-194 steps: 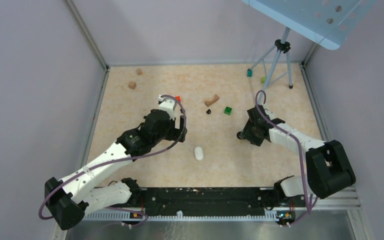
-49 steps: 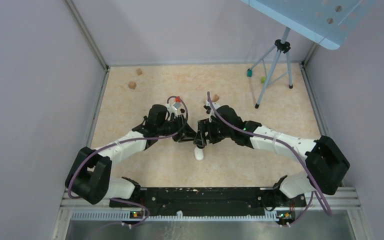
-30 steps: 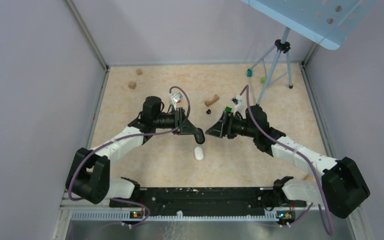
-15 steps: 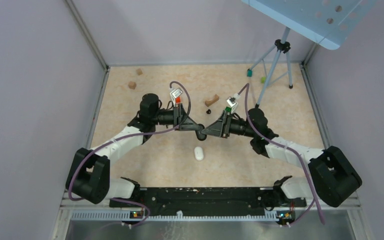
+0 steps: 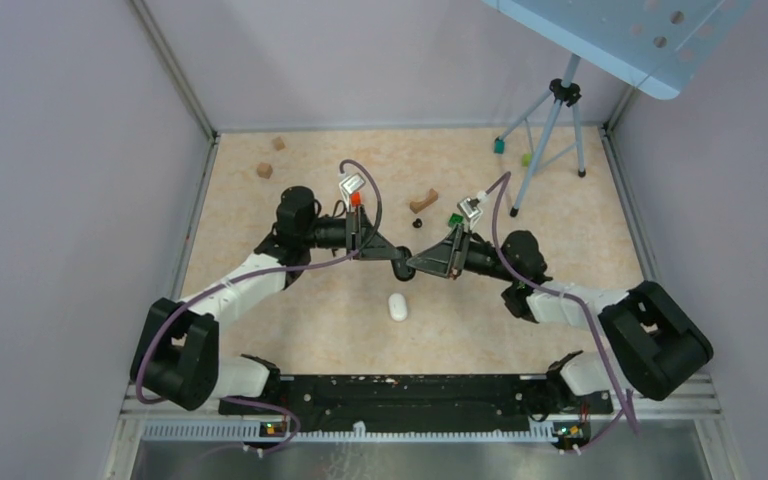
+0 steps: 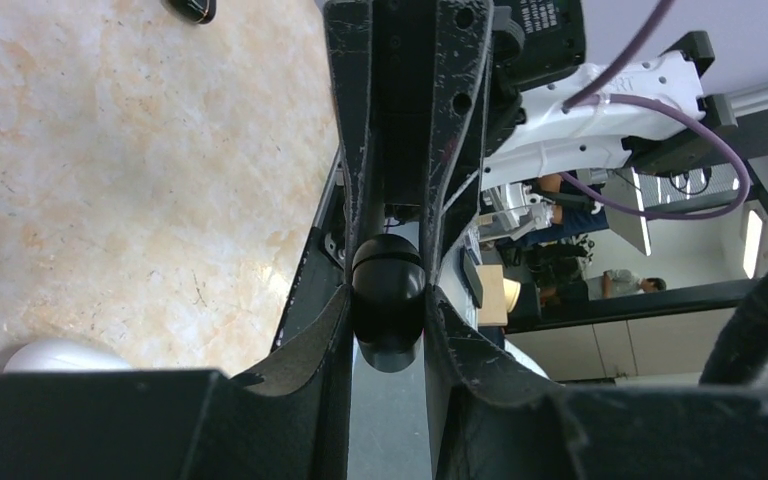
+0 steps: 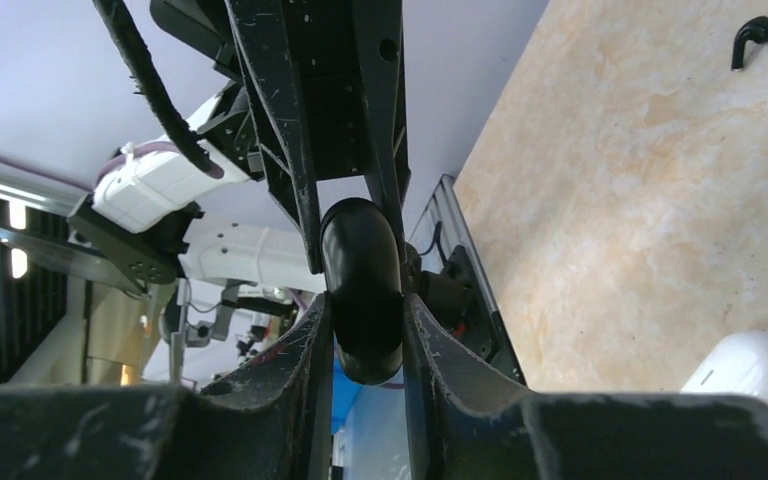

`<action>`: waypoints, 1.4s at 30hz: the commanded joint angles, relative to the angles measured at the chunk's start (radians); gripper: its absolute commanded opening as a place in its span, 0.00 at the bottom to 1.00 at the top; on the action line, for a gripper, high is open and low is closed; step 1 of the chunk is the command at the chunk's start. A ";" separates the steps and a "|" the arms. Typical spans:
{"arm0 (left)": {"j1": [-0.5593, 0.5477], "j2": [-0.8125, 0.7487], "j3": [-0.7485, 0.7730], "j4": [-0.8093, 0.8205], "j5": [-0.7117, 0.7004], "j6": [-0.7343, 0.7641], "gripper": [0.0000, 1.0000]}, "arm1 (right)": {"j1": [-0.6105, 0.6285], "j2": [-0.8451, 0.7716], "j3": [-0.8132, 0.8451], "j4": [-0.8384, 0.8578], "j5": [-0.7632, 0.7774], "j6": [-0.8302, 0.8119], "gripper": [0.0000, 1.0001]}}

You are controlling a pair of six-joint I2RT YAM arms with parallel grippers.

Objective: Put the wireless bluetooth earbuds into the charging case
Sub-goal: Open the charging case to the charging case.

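Observation:
A black rounded charging case (image 5: 402, 268) hangs above the table's middle, pinched from both sides. My left gripper (image 5: 396, 262) is shut on it from the left, and my right gripper (image 5: 413, 266) is shut on it from the right. In the left wrist view the case (image 6: 388, 290) fills the gap between my left gripper's (image 6: 387, 302) pads. The right wrist view shows the case (image 7: 360, 270) squeezed inside my right gripper (image 7: 365, 305). One black earbud (image 5: 417, 223) lies on the table behind the case; it also shows as the earbud (image 7: 750, 35) and the earbud (image 6: 190, 8).
A white oval object (image 5: 397, 306) lies on the table just below the held case. A brown curved block (image 5: 423, 202), a green cube (image 5: 455, 218) and two small wooden cubes (image 5: 265, 170) sit further back. A tripod (image 5: 550, 130) stands at the back right.
My right gripper swung in from the right and closed on the case that my left gripper was holding. The left arm moved across and up.

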 commanded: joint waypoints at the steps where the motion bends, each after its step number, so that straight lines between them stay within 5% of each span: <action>1: 0.012 -0.059 -0.007 0.155 0.063 -0.038 0.00 | -0.032 0.077 -0.055 0.296 -0.013 0.157 0.26; 9: 0.012 -0.065 -0.021 0.231 0.083 -0.094 0.00 | -0.032 0.283 -0.068 0.739 -0.012 0.380 0.31; 16: 0.013 -0.082 -0.018 0.237 0.089 -0.098 0.00 | -0.030 0.298 -0.040 0.742 -0.027 0.385 0.43; 27: 0.012 -0.075 -0.021 0.216 0.090 -0.088 0.00 | -0.029 0.288 -0.014 0.744 -0.053 0.385 0.43; 42: 0.013 -0.069 -0.023 0.154 0.067 -0.046 0.00 | 0.001 0.279 0.034 0.690 -0.100 0.356 0.27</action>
